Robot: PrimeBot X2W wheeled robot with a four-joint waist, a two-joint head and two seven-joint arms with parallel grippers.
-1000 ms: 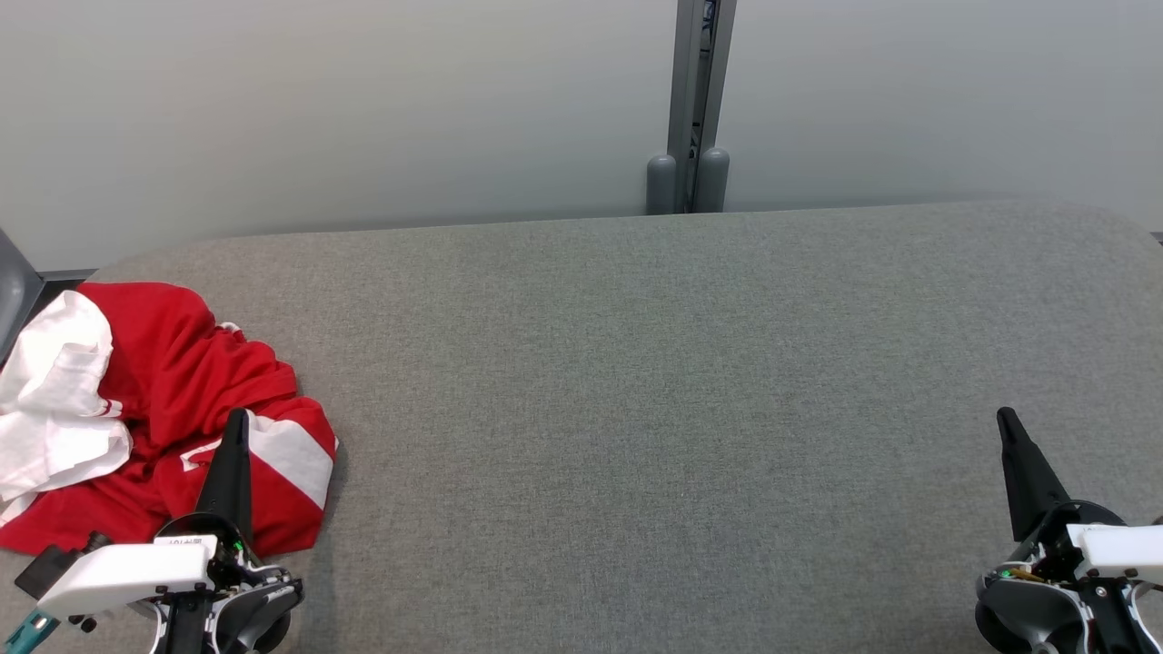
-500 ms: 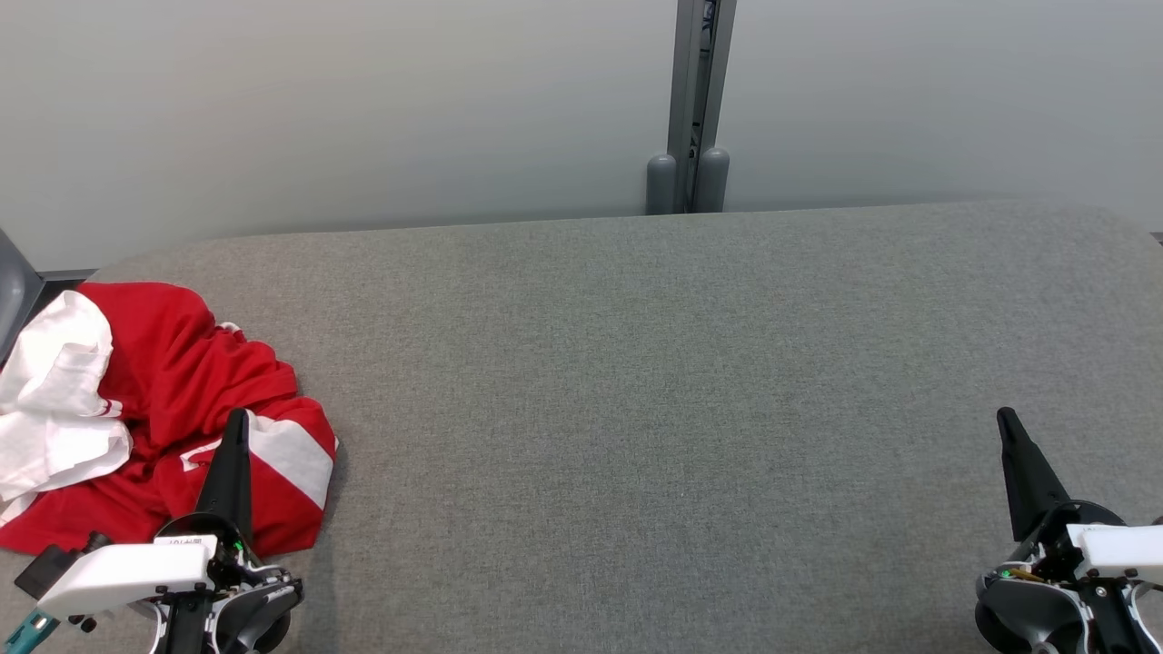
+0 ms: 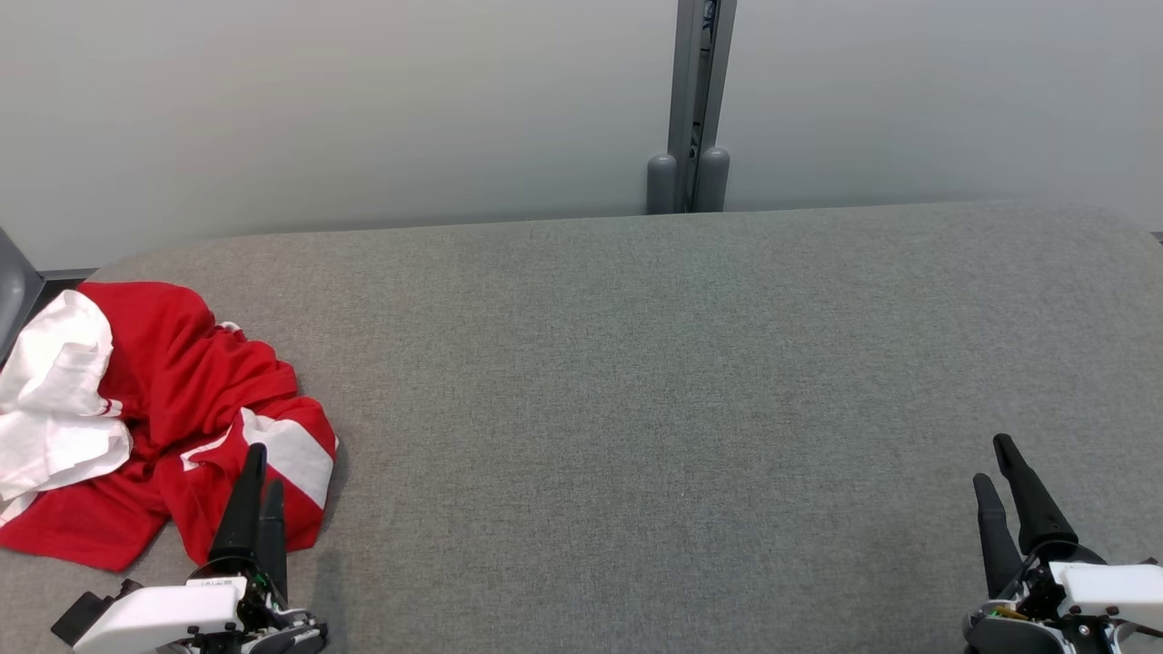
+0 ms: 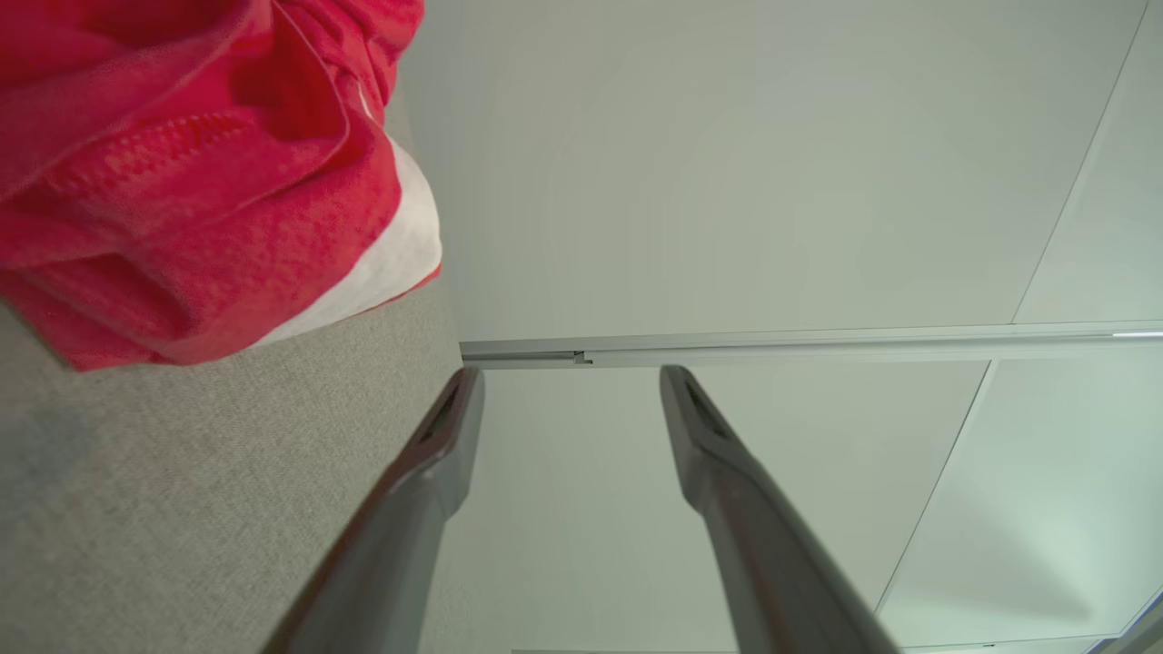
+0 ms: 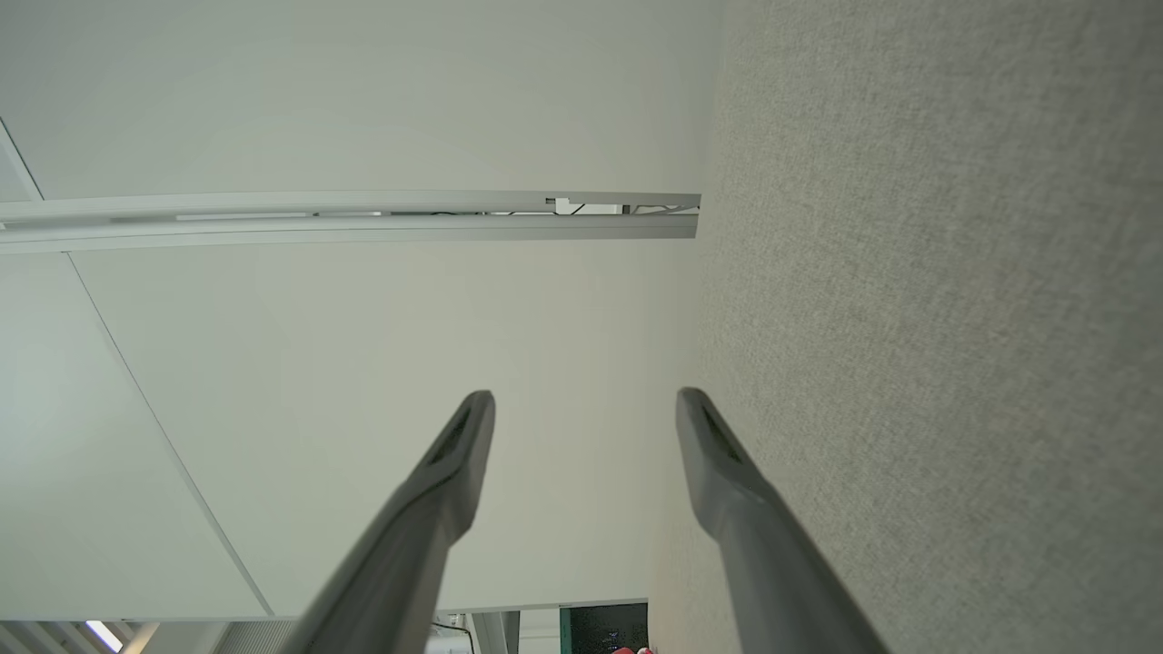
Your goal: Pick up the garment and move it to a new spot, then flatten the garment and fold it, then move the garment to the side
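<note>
Two jaw pairs stand apart and empty: the crumpled garment (image 3: 182, 391) lies just ahead-left of the left gripper (image 3: 264, 468), the nearer arm, with the right gripper (image 3: 990, 460) well apart.

Grey fabric table (image 3: 690, 381), pale wall panels (image 3: 363, 109), grey metal post (image 3: 697, 100)

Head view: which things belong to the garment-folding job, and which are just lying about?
Job: grey table; red and white garment, crumpled at its left end; left claw, open; right claw, open.
Not part of it: grey post behind the table; pale wall.
</note>
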